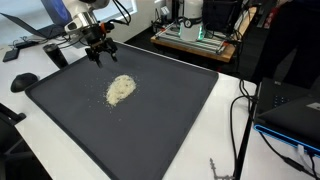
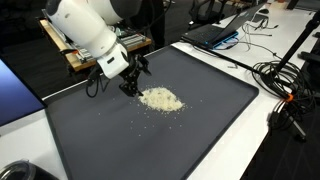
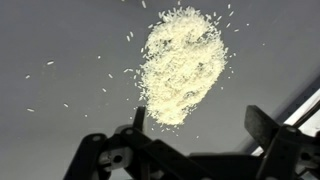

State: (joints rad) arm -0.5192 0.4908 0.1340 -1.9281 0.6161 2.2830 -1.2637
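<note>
A pale heap of small grains (image 1: 121, 89) (image 2: 161, 99) (image 3: 180, 64) lies on a large dark grey mat (image 1: 170, 120) (image 2: 130, 140). My gripper (image 1: 100, 51) (image 2: 131, 83) (image 3: 200, 118) hovers just beyond the heap's far edge, a little above the mat. Its jaws stand wide apart with nothing between them. In the wrist view the two black fingers (image 3: 262, 125) rise from the bottom edge, and the heap's near end sits just above the left one. Loose grains are scattered around the heap.
A white table (image 1: 230, 150) (image 2: 270, 150) borders the mat. Black cables (image 1: 240, 120) (image 2: 285, 75) trail beside it. A laptop (image 1: 290, 110) (image 2: 215, 32) sits near one corner, and a wooden rack with equipment (image 1: 195, 38) (image 2: 75, 55) stands behind the arm.
</note>
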